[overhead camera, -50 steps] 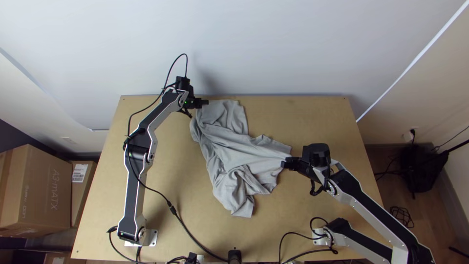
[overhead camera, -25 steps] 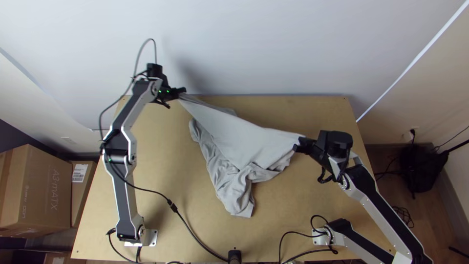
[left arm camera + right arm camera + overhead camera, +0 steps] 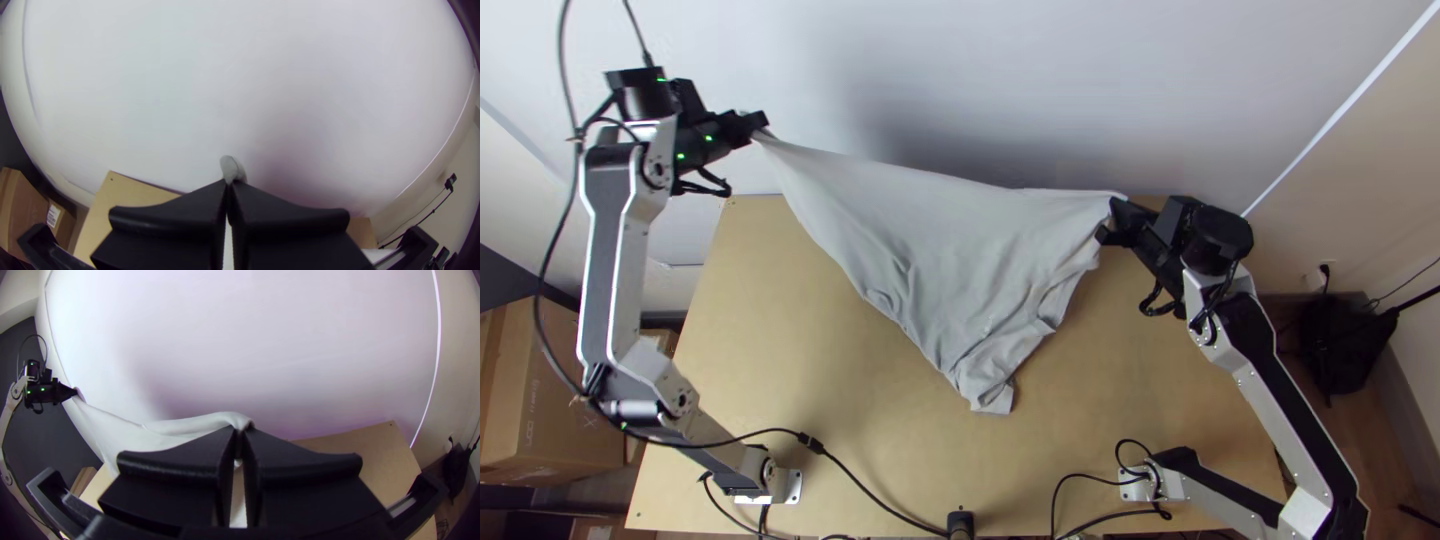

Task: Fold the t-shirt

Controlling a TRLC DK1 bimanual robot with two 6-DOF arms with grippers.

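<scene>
Left gripper (image 3: 761,126): closed on the t-shirt (image 3: 920,225), at the cloth's ten o'clock in the top view; pinched fabric mostly hidden.
Right gripper (image 3: 1110,220): closed on it too, between two and three; exact part unclear.
T-shirt: stretched between them, narrowing towards six over the table (image 3: 800,380); lower tip's contact unclear.

From where I stand, the room is brightly lit. Top view: the white wall (image 3: 1100,60) bears a broad, soft-edged shadow (image 3: 920,120) at 12 o'clock; the floor (image 3: 1360,430) near 4 o'clock is dimmer, and small green lights (image 3: 708,138) glow at 10. Wrist views: fisheye distortion bows the pale wall seam (image 3: 438,345) near 3 o'clock — and the corners darken.
</scene>
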